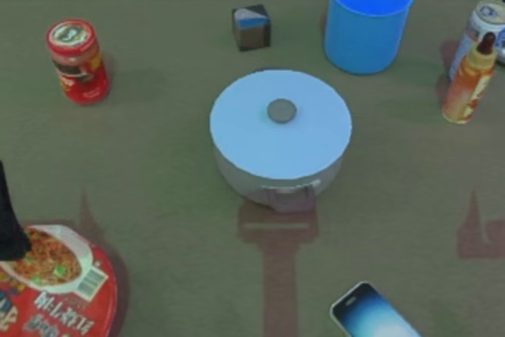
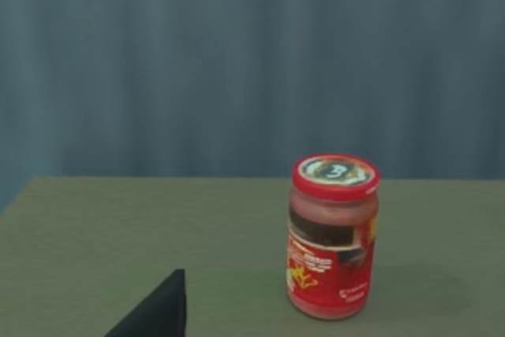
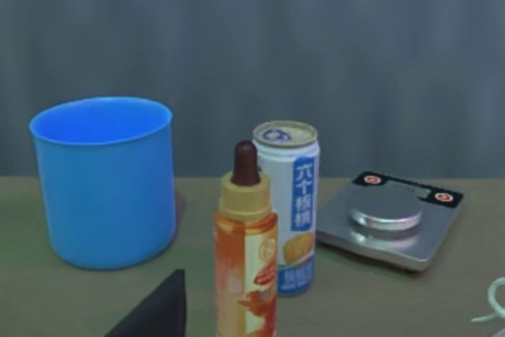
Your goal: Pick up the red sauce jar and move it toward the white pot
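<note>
One red sauce jar (image 1: 77, 61) stands upright, well left of the white pot (image 1: 280, 130); my left gripper's (image 1: 11, 230) opening I cannot tell.

Left arm (image 1: 9, 219) at left edge (right unseen).

Red sauce jar (image 2: 333, 236) lid reads "3"; can (image 3: 287, 206) reads "六个核桃".

You have the jar (image 1: 77, 61) standing upright at the worktop's far left, red lid on with its green-white round mark, red-yellow label on its side, nothing touching it. Your pot (image 1: 280, 128) sits well apart at the centre, wide and white, flat lid closed, grey knob in the middle, handle facing the near edge.
</note>
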{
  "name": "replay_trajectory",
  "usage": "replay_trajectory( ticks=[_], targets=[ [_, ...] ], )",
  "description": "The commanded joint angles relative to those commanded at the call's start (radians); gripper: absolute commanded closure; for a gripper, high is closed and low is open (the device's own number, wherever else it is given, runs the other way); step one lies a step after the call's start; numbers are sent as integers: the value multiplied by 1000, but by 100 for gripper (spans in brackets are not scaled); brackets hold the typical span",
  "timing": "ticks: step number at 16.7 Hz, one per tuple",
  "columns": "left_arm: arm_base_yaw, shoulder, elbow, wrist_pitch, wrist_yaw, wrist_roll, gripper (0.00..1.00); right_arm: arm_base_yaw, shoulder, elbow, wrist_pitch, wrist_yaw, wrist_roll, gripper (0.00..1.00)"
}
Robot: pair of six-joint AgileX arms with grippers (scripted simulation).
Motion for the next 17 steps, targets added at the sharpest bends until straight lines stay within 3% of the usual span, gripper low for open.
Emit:
replay_trajectory(
  ticks=[8,17],
  targets=[
    [-3,164,159,-103,20,39,0,0,0,0,0,0,0,0],
    [-30,843,824,-513,97,183,0,0,0,0,0,0,0,0]
  ],
)
